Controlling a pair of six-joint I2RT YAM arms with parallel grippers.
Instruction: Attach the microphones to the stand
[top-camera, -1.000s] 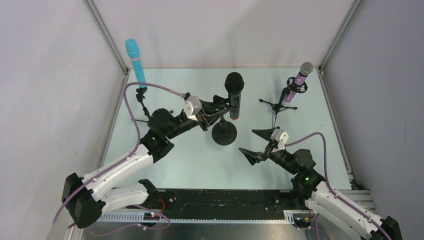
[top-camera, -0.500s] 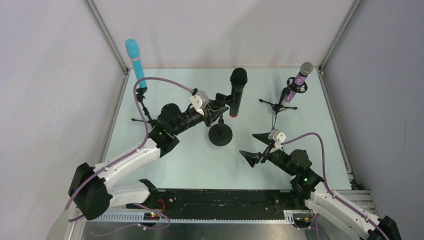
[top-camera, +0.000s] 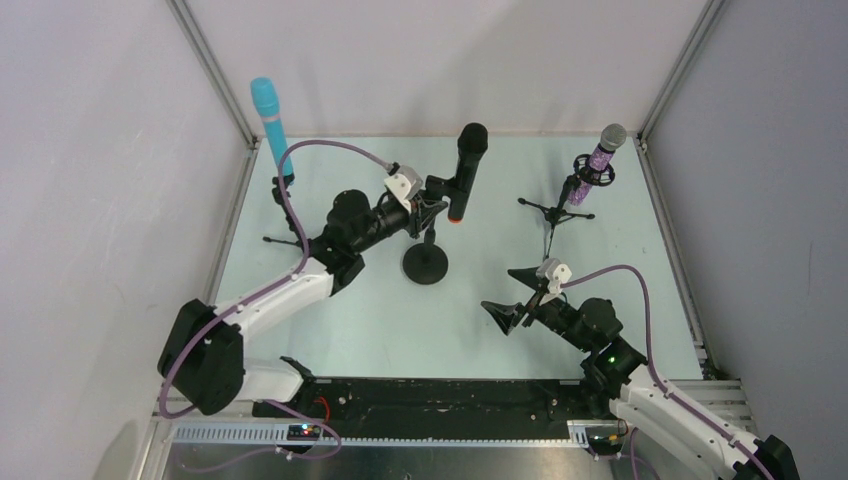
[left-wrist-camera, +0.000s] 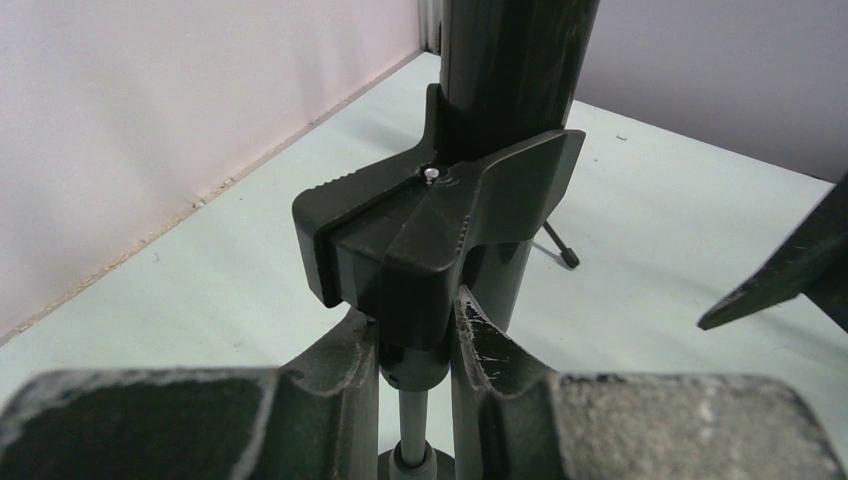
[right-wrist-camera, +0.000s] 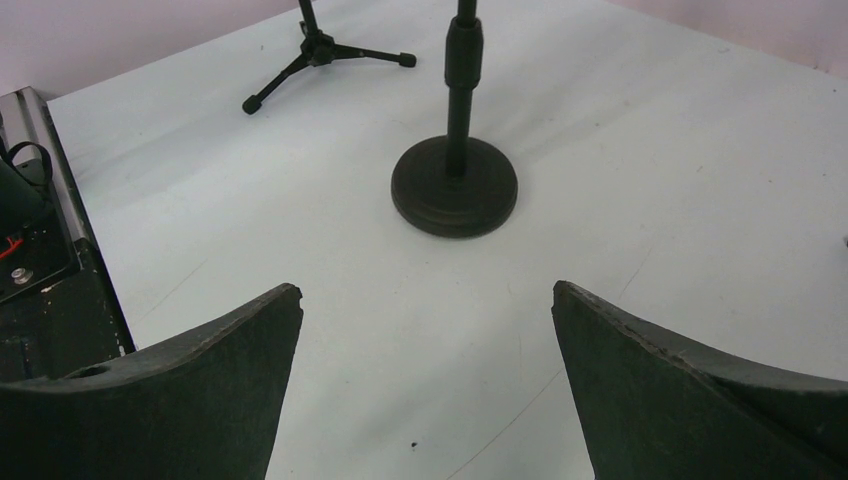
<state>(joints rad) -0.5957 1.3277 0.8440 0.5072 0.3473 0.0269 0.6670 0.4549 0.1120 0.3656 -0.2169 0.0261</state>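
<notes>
**A:** What differs from a second ago?

**B:** My left arm has stretched out toward 12 o'clock. The round-base stand (top-camera: 425, 265) has moved with it, toward 9 o'clock from where it stood. The black microphone (top-camera: 464, 170) sits in the stand's clip (left-wrist-camera: 430, 230), and its head has gone further toward 12. My right arm has hardly shifted.

**A:** And your grippers?

**B:** My left gripper (top-camera: 428, 207) is clamped tight on the stand's thin neck, just under the clip. My wrist camera shows both fingers (left-wrist-camera: 340, 370) pressed against it. My right gripper (top-camera: 497, 288) holds nothing. Its jaws are spread wide over bare table, at about 4 o'clock from the stand's base.

**A:** Where are the other microphones?

**B:** The light blue microphone (top-camera: 270, 120) stands upright on a small tripod stand (top-camera: 283, 186) at 10 o'clock, beside the left wall. The purple glittery microphone (top-camera: 603, 152) leans in a ring mount on another tripod stand (top-camera: 572, 200) at 2 o'clock. The black one, with its orange ring (top-camera: 455, 218) at the lower end, is at 12, between them.

**A:** The surroundings?

**B:** The table (top-camera: 380, 320) is a pale mint sheet, smooth, with faint scuffs. Plain pale walls (top-camera: 420, 60) close three sides, with aluminium posts (top-camera: 213, 75) at the far corners. A black rail (top-camera: 440, 395) runs along the near edge at 6 o'clock.
</notes>
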